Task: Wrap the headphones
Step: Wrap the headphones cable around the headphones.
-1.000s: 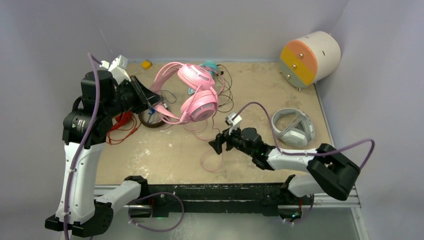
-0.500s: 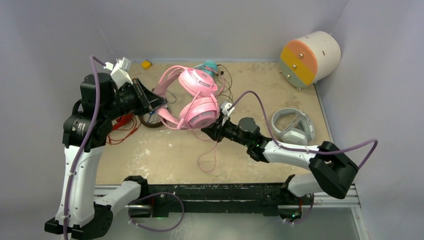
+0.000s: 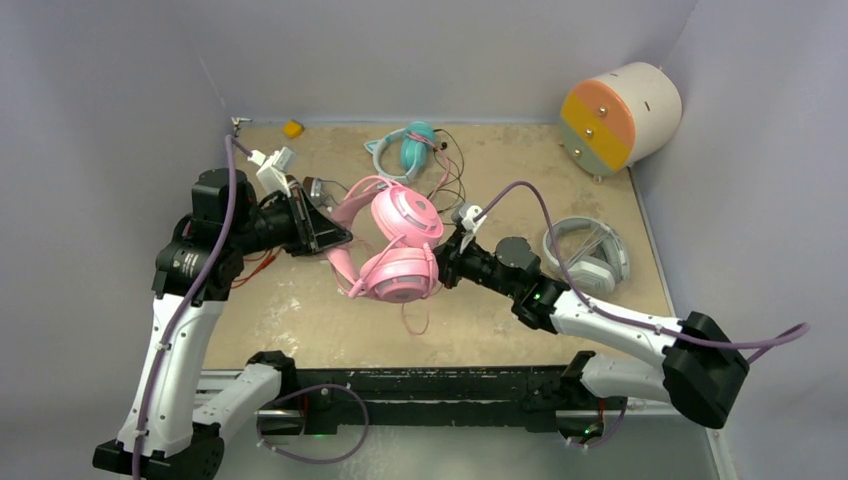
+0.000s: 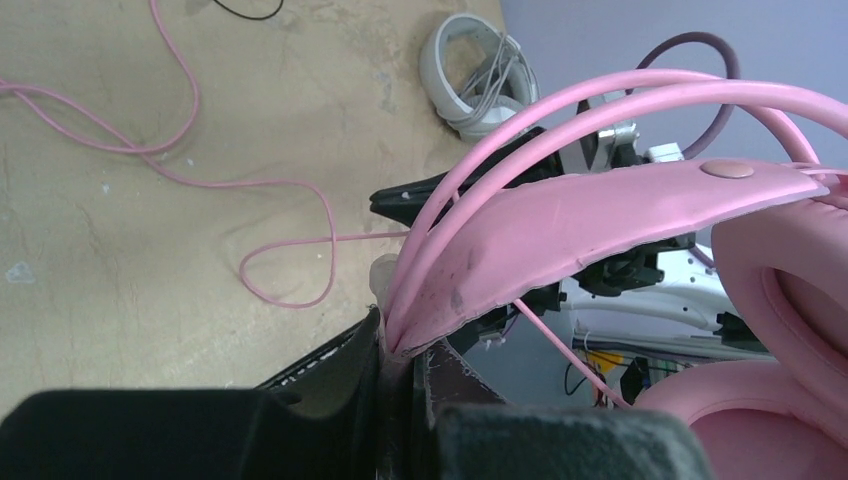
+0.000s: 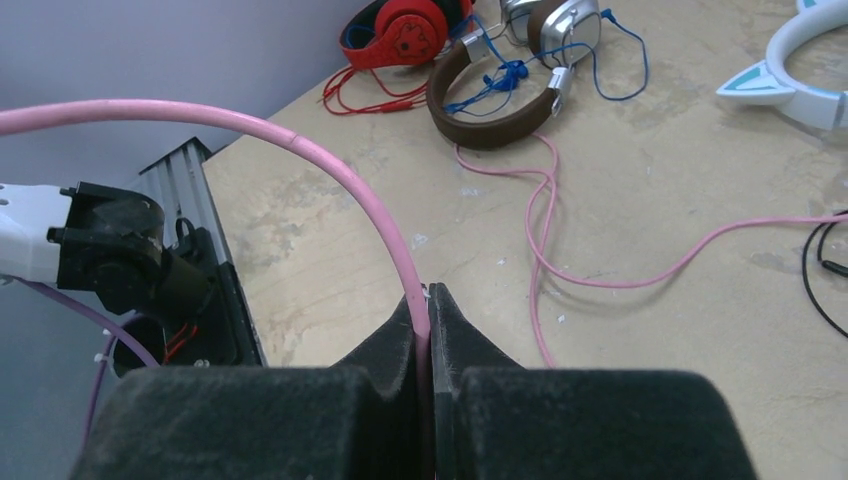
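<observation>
I have the pink headphones (image 3: 400, 245) held between my two arms near the middle of the table (image 3: 300, 320). The left gripper (image 4: 400, 345) is clenched on the middle of the pink headband (image 4: 600, 215), pinching the twin thin hoops and the padded strap together. In the overhead view the two ear cups sit just right of that gripper, one behind the other. I cannot tell whether the nearer cup touches the table.

The right gripper (image 5: 428, 305) is clamped tight on the thin pink cable (image 5: 385, 225), which arcs up and off to the left from between its fingers. It sits just beside the nearer cup. More of that cable lies slack in loops on the table.

The grey-white pair (image 3: 585, 255) lies on the right side of the table, beyond the right arm. The brown pair (image 5: 495, 120), with silver cups and a blue cord, lies towards the left edge, next to a red pair (image 5: 400, 30). A teal pair (image 3: 410, 145) sits by the far edge, and a coloured cylinder (image 3: 620, 115) lies in the far right corner
</observation>
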Controlling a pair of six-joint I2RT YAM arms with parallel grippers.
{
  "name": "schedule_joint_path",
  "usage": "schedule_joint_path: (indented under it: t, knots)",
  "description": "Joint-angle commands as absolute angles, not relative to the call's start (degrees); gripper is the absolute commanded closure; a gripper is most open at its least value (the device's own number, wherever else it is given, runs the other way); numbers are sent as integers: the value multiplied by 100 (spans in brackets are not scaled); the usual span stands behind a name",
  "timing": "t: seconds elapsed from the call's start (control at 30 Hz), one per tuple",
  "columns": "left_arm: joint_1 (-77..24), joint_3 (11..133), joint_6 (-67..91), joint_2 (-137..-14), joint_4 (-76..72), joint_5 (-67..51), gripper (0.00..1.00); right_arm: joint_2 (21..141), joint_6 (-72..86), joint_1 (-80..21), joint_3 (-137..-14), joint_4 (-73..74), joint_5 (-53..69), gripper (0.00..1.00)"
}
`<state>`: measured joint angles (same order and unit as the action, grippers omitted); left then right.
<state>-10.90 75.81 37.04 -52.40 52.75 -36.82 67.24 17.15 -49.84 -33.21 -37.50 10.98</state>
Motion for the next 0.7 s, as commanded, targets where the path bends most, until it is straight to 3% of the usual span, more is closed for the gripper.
schedule_joint_path:
  t: [0.0, 0.3, 0.43, 0.67]
  knots:
    - [-1063, 7424, 3724, -5108, 4648, -4295, 100, 6290, 1812, -4973, -3452, -3458, 856, 100]
    - [-1071, 6900, 3470, -5139, 4331, -5038, 100, 6630, 1769, -4971, -3789, -2914, 1328, 100]
    - [-1106, 6729, 3118, -5084, 4524, -5060, 100, 6457, 1948, -4921, -3999, -2356, 726, 100]
    - [-1107, 6630, 3086, -4865, 4766, -3776, 100, 5490, 2180, -4834, -3974, -1310, -843, 100]
